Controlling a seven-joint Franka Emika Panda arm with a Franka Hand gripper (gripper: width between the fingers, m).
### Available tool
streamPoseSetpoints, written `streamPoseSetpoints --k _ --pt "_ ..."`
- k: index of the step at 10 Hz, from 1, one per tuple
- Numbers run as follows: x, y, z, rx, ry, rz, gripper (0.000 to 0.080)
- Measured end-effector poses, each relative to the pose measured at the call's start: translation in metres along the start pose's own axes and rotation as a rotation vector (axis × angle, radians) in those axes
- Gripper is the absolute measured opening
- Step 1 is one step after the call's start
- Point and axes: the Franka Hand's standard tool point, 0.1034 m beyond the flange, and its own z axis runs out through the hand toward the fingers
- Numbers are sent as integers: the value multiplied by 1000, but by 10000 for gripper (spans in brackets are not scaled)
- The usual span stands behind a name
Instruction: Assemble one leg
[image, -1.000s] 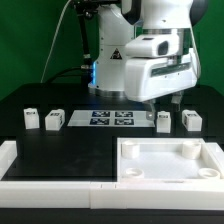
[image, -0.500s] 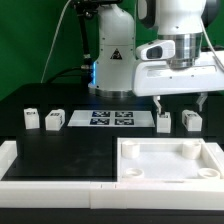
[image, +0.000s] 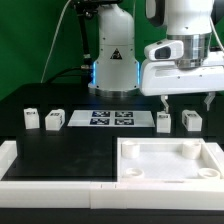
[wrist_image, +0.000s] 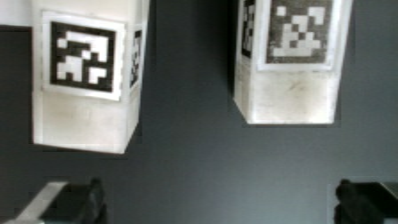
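- The gripper (image: 186, 102) is seen above the far-right leg (image: 190, 120) and the neighbouring leg (image: 163, 121).
- Its fingers (wrist_image: 71, 200) are spread wide, with nothing held.

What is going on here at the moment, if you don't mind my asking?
The Panda arm's gripper hovers open and empty above two legs on the exterior view's right, the nearer leg and the outer leg. Neither is grasped yet. The other legs, one beside another, stand on the exterior view's left, past the marker board. The white tray lies in front, with no leg fitted that I can see.
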Motion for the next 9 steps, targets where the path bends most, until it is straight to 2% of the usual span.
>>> streamPoseSetpoints --k 1,2,3,5,7,9 --pt "0 -2 0 -7 -71 37 649" --pt "-9 -10 4 -24 -172 57 649" --pt "-11 -14 6 -34 -260 47 649" --pt "-15 -17 10 -42 -439 18 649" --pt "-12 -19 16 -13 -573 -45 649" --pt "-21 -18 21 -2 -765 -73 649"
